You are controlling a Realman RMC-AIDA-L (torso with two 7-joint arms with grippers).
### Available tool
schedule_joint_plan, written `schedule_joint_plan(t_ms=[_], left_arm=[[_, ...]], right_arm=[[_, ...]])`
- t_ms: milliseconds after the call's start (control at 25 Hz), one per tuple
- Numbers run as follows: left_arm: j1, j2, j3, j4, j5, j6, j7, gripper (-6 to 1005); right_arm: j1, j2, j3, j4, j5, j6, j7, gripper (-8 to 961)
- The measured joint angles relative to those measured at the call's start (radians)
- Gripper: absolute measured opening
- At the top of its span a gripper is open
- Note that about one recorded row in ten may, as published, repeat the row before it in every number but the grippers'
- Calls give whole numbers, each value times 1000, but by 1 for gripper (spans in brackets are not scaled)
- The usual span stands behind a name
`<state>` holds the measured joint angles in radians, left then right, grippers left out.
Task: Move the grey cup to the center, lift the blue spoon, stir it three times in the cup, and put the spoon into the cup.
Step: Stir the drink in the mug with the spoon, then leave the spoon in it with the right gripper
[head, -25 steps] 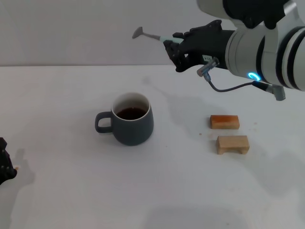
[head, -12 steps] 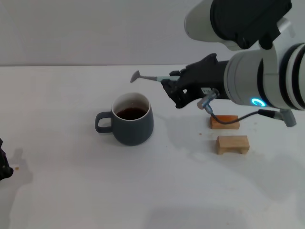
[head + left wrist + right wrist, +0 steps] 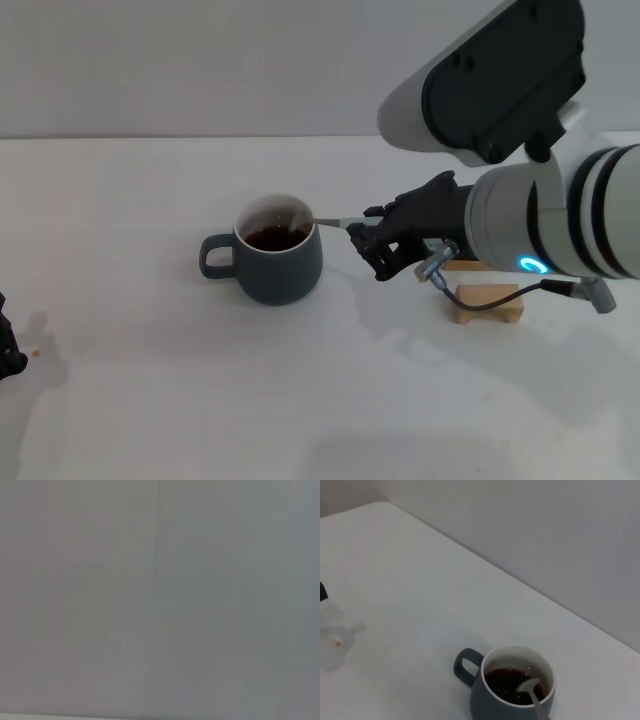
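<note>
The grey cup (image 3: 277, 255) stands on the white table in the middle of the head view, handle pointing left, dark liquid inside. My right gripper (image 3: 366, 236) is just right of the cup's rim, shut on the blue spoon (image 3: 332, 221). The spoon's neck crosses the rim. In the right wrist view the spoon (image 3: 532, 692) has its metal bowl just above the liquid of the cup (image 3: 512, 690). My left gripper (image 3: 8, 345) is parked at the table's near left edge.
A wooden block (image 3: 490, 303) lies to the right of the cup, partly behind my right arm and its cable. A second block (image 3: 472, 265) is mostly hidden by the arm. A small crumb (image 3: 36, 350) lies near the left gripper.
My right gripper has come down and toward the cup with the spoon. The spoon's bowl went from high above the table to just above the cup's liquid.
</note>
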<state>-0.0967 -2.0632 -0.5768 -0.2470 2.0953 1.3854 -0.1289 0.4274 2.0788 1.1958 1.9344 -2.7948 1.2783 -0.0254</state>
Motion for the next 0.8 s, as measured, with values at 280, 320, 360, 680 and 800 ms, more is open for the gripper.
schedule_joint_plan(t_ms=[280,320,360,680,800], left_arm=[[1,0,0,-1,0,1,0,-2],[1,0,0,-1,0,1,0,-2],[2,0,0,-2,0,2,0,-2],[2,0,0,0,0,2,0,-2],[2,1,-1,0,0,2,0,-1]], right_arm=[[18,1,-11,-62,4,-52,0,161],[18,1,-11,-62,4,-52,0,161],[22,1,-12,-73,8,-60,0,161],[73,2,-26,-173,54,-100,0,162],[74,2,-27,-179,54,-112,0,162]])
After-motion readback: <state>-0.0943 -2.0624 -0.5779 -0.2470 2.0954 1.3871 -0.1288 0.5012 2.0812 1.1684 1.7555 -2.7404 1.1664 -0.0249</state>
